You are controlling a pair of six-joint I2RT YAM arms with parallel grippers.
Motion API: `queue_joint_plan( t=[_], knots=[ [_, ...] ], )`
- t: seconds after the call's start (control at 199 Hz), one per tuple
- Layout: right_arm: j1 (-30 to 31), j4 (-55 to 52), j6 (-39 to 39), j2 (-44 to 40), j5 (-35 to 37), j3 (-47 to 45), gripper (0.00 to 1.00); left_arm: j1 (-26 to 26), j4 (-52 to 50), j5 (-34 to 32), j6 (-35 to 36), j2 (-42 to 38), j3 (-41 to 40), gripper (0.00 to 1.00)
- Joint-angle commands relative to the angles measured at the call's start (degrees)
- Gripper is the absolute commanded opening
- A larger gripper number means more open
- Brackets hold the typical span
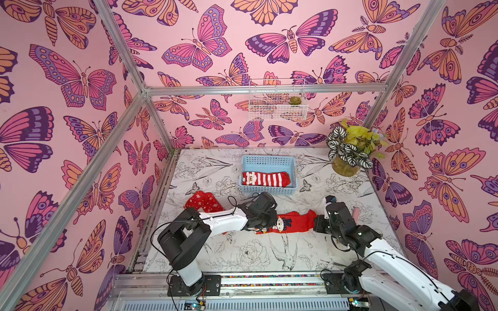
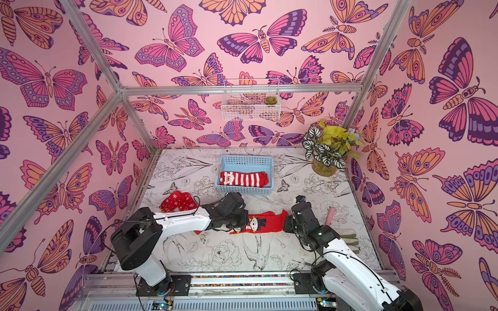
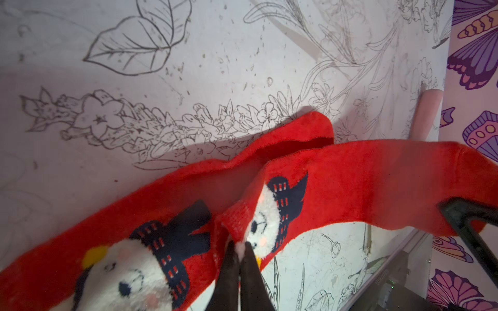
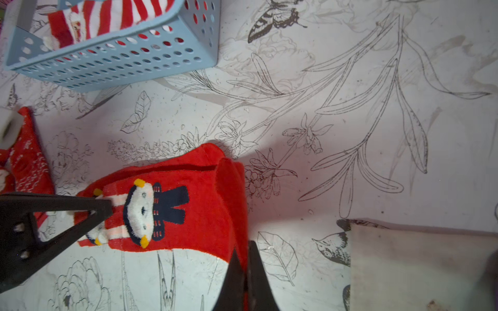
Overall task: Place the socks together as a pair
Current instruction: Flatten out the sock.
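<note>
Left wrist view: cuff of top red sock [image 3: 363, 183] pinched tight in left gripper [image 3: 240, 243] jaws. Toe end clamped in right gripper [image 4: 244, 249] jaws, also pressed together. Sock held stretched between both jaw sets, probably so it gets laid flat. Matching sock [image 3: 102, 220] spread on table [image 3: 242, 67] just under left jaws. Striped pair [image 1: 266, 179] already parked in blue basket [image 1: 269, 157], well beyond jaws.

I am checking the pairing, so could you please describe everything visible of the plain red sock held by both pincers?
The plain red sock looks fleecy, with a fuzzy white animal face, navy scarf and yellow ears near its cuff. It is stretched near the blue basket: the left pincer is shut on its cuff end, the right pincer on the opposite end. It overlaps a matching sock beneath.
</note>
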Motion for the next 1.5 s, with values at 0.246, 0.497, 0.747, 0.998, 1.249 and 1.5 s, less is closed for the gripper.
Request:
queue_joint_plan(
  t=[0.246, 0.497, 0.747, 0.998, 1.249, 1.5],
  knots=[
    [-0.3, 2.7, -3.7, 1.3, -4.8, 5.8, 0.0, -0.2, -0.8, -5.2, -2.0, -18.7, -11.9, 0.0],
    [-0.3, 6.5, -3.1, 11.8, -8.4, 7.7, 0.0, 1.0, -7.0, -9.5, -1.0, -20.2, -14.1, 0.0],
    [-0.3, 14.0, -2.5, 19.2, -8.7, 5.5, 0.0, 5.8, -6.7, -6.3, 1.1, -20.2, -13.9, 0.0],
    [-0.2, 18.1, -2.8, 26.3, -8.7, 6.0, 0.0, 6.3, -5.0, -3.6, 1.0, -17.3, -14.0, 0.0],
    [-0.2, 18.5, -2.8, 29.5, -8.2, 5.6, 0.0, 6.5, -5.0, -6.2, 1.4, -16.3, -14.7, 0.0],
    [-0.2, 18.6, -2.7, 29.7, -8.1, 4.5, 0.0, 6.9, -4.9, -6.4, 2.0, -13.5, -14.5, 0.0]
  ],
)
